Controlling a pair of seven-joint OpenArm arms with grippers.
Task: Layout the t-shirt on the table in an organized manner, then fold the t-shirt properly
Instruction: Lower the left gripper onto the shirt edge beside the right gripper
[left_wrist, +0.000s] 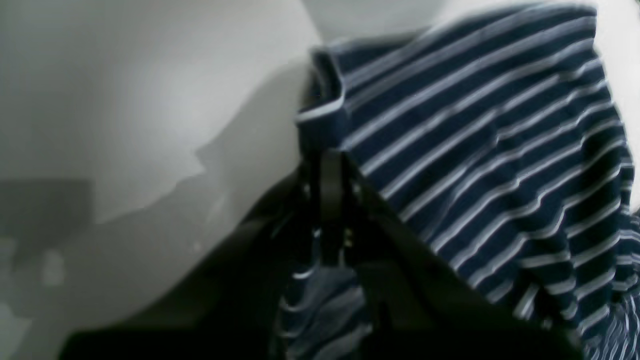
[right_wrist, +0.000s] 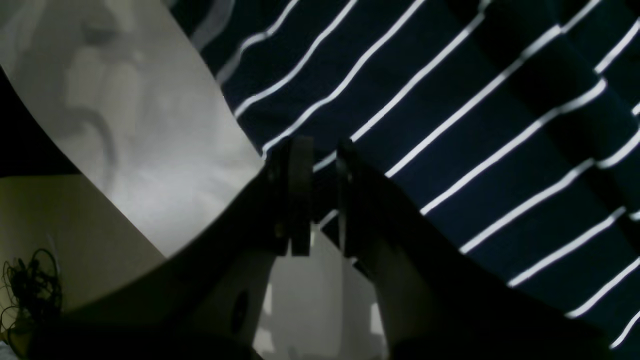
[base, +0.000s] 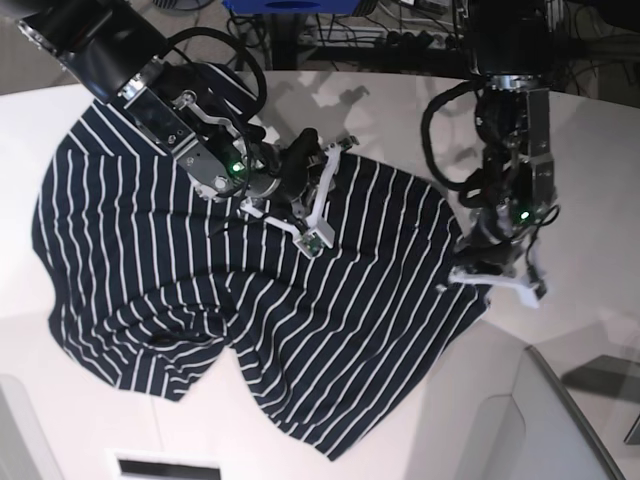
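The t-shirt (base: 260, 300) is spread rumpled on the table (base: 590, 180), its right edge pinched in the fully shut left claw (base: 478, 268) and the narrowly parted right claw (base: 308, 200) held empty above the cloth, apparently so it can be pulled flat.

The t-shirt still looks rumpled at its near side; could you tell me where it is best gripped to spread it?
Probably the t-shirt is best pinched at its free near corner, approached from the table edge. That hem lies flat and exposed, pointing outward, while the middle bunches in folds.
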